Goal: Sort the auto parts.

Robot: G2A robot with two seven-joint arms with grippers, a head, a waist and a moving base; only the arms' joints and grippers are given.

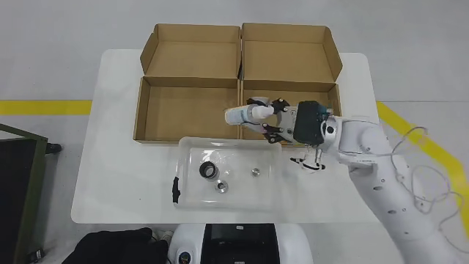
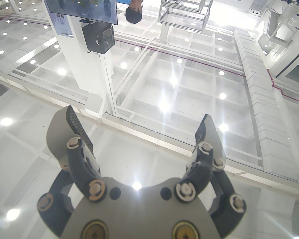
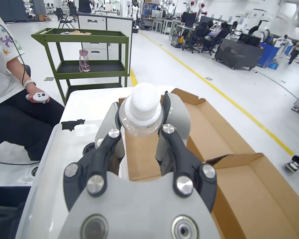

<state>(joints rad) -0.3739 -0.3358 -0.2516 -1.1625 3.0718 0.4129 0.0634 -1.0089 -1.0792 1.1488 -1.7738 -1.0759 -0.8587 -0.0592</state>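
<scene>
Two cardboard boxes (image 1: 183, 110) are sitting beside the clear tray (image 1: 242, 191), the right gripper (image 3: 142, 109) is clamping a white cylindrical part (image 3: 144, 98) above them near the tray, and the left gripper (image 2: 137, 112) is standing open.

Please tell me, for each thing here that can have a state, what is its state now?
Left box: open, lid folded back.
Right box: open, lid folded back.
Clear tray: uncovered, with small metal parts lying loose inside.
White part: clamped between the fingers, held above the boxes.
Right gripper: shut on the white part.
Left gripper: open, holding nothing, pointing at the ceiling.
</scene>
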